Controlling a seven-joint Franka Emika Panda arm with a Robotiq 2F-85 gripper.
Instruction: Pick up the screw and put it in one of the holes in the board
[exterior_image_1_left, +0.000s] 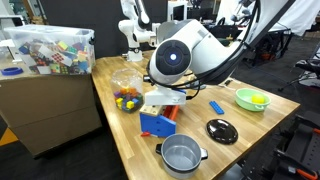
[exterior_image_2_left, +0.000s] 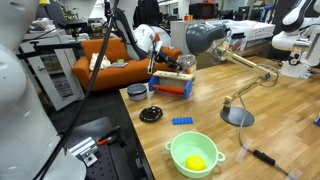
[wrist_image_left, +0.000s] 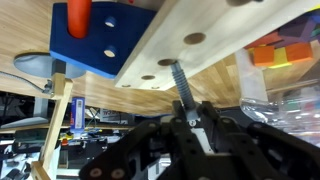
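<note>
Closest in the wrist view, the black Robotiq gripper (wrist_image_left: 186, 112) has its two fingers pinched shut on the head end of the grey, coarsely threaded screw (wrist_image_left: 178, 82). This leaves the ribbed shaft free to stick straight out ahead of the jaws, probably so the tip can lead into an opening. The tip sits right at one of the small round dark holes (wrist_image_left: 165, 62) in the pale, smooth-grained rectangular wooden board (wrist_image_left: 215, 35); I cannot tell whether it has entered.

The plank is fixed to the glossy blue plastic toy tool tray (wrist_image_left: 90, 45), which likely keeps it steady under a push, and a rounded orange bar runs across that tray. Farther off in an exterior view, a shiny steel pot (exterior_image_1_left: 180, 155) rests on the light wooden tabletop (exterior_image_1_left: 250, 125), well apart from the lime-green plastic bowl (exterior_image_1_left: 250, 98)
</note>
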